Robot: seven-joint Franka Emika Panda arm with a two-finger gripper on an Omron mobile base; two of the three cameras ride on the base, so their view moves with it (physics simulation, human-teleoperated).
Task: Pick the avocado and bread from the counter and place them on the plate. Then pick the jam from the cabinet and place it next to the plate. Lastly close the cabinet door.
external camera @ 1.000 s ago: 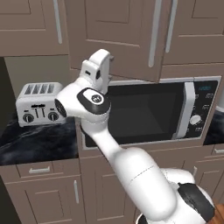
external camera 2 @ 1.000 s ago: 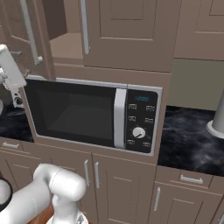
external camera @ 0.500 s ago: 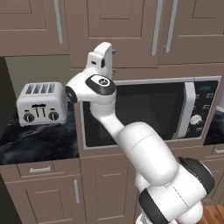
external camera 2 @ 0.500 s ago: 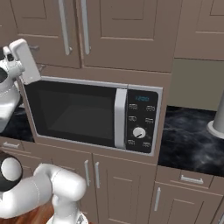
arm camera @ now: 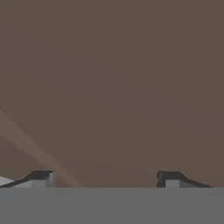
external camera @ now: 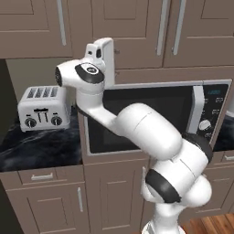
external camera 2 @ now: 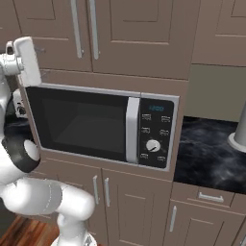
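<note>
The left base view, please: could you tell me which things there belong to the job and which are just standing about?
Part of the job:
- cabinet, doors shut
- counter
- claw, jaws apart, close to a brown surface

Standing about:
- toaster
- microwave

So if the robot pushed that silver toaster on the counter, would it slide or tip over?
The toaster would probably slide rather than tip: it looks wide and squat and sits flat on the counter. That dark stone top looks smooth and glossy, so it likely grips little. Its boxy metal body suggests some weight, so a light nudge might barely shift it.
</note>
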